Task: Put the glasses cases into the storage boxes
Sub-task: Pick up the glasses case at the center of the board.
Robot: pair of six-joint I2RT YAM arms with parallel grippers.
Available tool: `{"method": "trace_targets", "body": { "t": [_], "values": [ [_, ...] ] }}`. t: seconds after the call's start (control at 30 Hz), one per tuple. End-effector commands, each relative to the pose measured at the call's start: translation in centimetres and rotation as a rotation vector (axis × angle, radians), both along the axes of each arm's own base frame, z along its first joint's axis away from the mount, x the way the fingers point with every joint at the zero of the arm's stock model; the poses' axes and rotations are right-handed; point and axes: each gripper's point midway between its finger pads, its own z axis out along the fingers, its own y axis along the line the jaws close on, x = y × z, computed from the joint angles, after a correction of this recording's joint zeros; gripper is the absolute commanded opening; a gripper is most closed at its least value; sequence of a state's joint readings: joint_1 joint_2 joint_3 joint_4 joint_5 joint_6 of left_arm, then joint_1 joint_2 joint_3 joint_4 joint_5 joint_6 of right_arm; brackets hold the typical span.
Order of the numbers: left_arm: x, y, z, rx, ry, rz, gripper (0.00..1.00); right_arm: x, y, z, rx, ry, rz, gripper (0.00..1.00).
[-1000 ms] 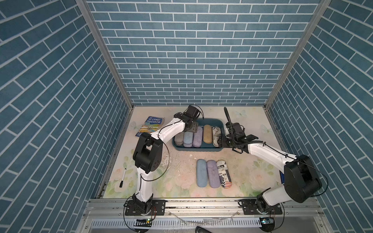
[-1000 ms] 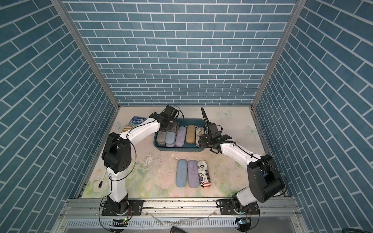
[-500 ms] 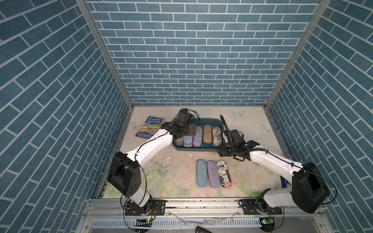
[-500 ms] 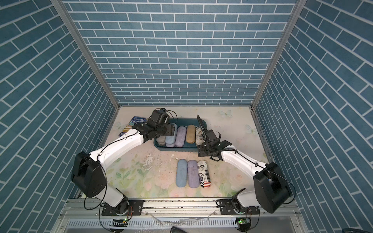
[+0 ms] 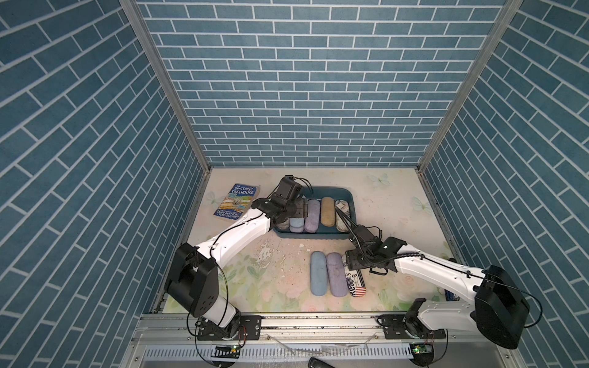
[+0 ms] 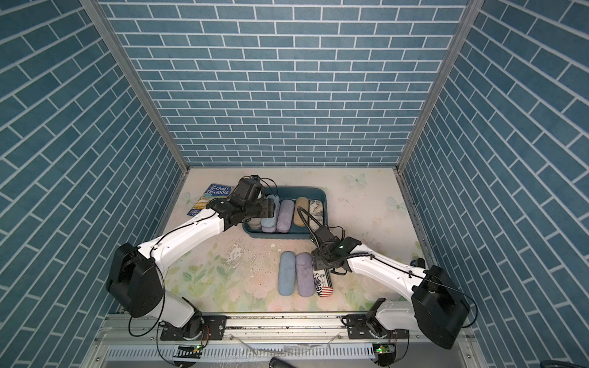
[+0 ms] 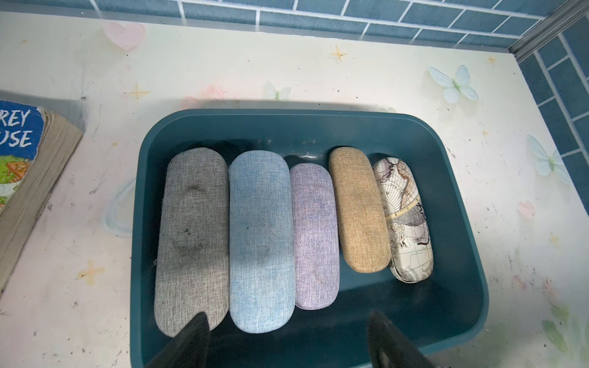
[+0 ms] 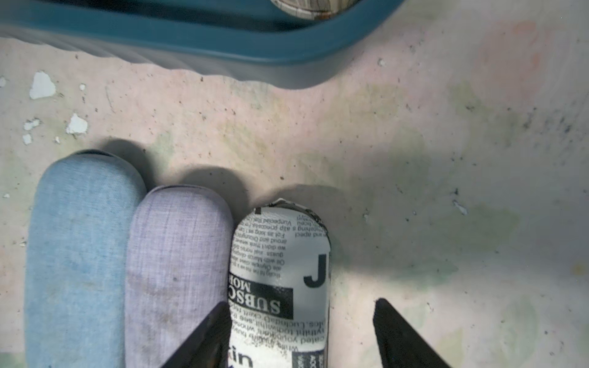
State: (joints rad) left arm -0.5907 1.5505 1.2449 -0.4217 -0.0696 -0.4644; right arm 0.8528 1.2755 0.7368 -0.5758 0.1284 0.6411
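Straddling the newspaper-and-flag print case (image 8: pixel 280 270) on the table (image 8: pixel 414 127), the right gripper (image 8: pixel 302 303) gapes empty (left gripper (image 7: pixel 288 315) likewise, above the dark teal plastic tub (image 7: pixel 446 178)); its finger (image 8: pixel 204 334) may snag the adjoining lilac fabric case (image 8: pixel 178 255).

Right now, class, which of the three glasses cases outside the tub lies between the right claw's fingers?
The newspaper-and-flag print case: the open right claw straddles it, while the lilac case and light blue case lie outside it.
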Motion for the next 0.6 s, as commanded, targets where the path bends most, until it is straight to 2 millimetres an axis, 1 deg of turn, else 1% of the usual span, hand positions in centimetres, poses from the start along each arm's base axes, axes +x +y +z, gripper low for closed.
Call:
{"method": "trace_targets", "body": {
  "t": [0.0,0.17,0.33,0.57],
  "values": [
    [0.3,-0.6,0.0,-0.019,-0.001,-0.011,0.79,-0.9,-1.1,-0.6,-0.035,0.014,-0.064,0.72],
    [0.3,-0.7,0.2,-0.025,-0.004,-0.015,0.79,-1.4,-0.3,-1.0,-0.041,0.027,-0.043,0.72],
    [0.3,-0.6,0.2,-0.024,-0.006,-0.014,0.79,-1.9,0.5,-2.0,-0.058,0.05,-0.014,0.72],
    [0.3,-0.7,0.1,-0.021,-0.003,-0.015,0.79,-2.0,1.1,-2.9,-0.07,0.064,0.002,0.72]
  ]
}}
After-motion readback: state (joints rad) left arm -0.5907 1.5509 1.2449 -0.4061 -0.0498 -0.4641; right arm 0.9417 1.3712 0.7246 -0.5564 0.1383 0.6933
